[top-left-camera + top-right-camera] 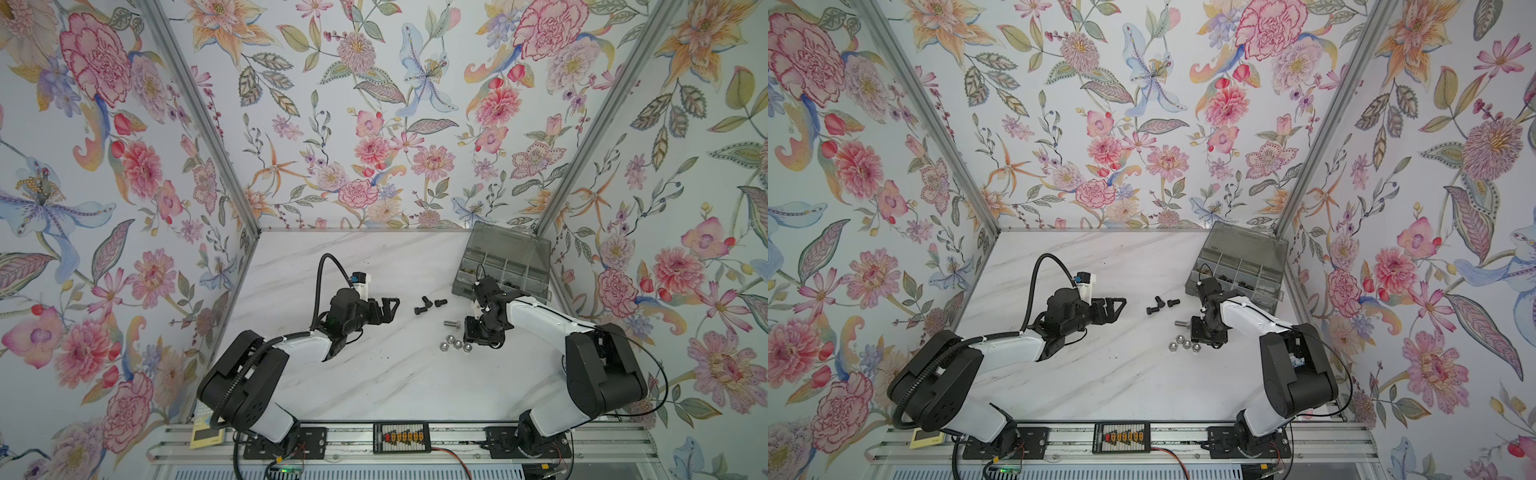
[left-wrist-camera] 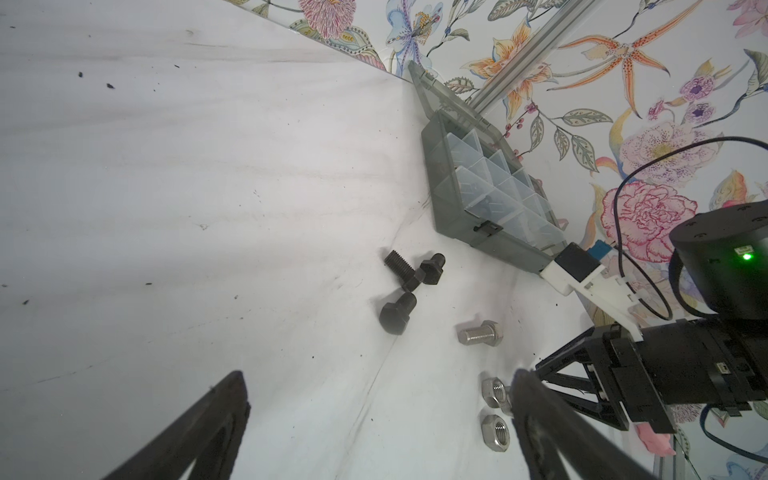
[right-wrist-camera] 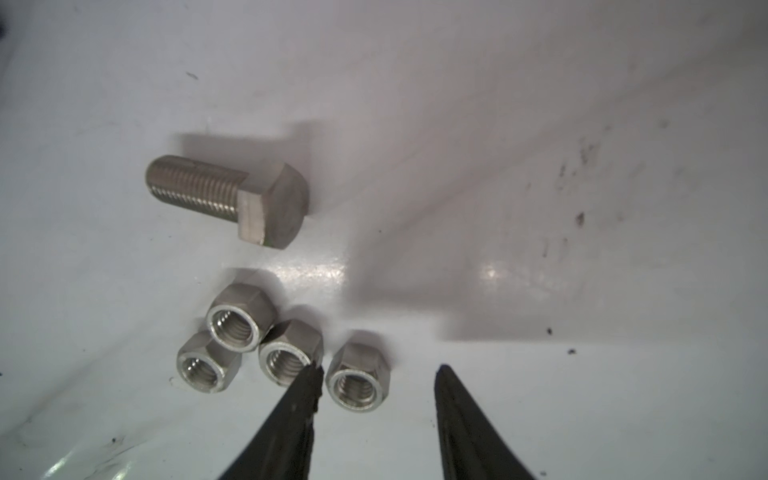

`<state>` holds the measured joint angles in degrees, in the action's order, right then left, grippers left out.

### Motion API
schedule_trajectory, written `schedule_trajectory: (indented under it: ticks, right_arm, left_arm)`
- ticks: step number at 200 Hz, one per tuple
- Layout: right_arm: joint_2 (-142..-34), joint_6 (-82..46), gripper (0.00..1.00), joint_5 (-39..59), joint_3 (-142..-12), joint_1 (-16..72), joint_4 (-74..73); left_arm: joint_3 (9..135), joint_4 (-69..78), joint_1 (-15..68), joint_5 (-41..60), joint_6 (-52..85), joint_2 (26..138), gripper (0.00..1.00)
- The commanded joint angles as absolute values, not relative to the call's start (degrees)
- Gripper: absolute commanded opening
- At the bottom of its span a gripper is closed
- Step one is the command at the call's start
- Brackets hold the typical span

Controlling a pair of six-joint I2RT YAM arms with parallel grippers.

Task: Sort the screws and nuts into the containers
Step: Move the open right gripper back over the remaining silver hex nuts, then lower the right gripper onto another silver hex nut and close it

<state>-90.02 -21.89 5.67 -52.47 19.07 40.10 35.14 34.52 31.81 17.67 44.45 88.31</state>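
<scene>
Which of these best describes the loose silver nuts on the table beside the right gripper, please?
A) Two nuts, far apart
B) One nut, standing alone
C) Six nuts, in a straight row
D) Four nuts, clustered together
D: the right wrist view shows four silver nuts bunched together on the table, just below the silver bolt, with the right gripper open around the outermost nut.

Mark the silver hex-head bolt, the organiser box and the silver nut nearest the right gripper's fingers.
silver hex-head bolt (image 3: 232,199), right wrist view, where shaft meets head.
organiser box (image 1: 471,288), a top view, near wall.
silver nut (image 3: 357,384), right wrist view, top face beside the bore; it lies between the spread fingers.
</scene>
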Motion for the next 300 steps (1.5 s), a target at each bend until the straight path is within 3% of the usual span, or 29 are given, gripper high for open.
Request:
schedule_trajectory:
  ticks: [1,300]
  right_arm:
    - [-89.21,-23.2,0.48,3.48,-51.81,20.35,42.19]
    - [-94.24,-24.5,0.42,-2.09,-51.63,25.44,39.43]
  left_arm:
    - [35.03,33.51,31.29,17.94,44.9,88.73,1.0]
    - [34.76,33.19,31.29,17.49,44.76,88.93,0.99]
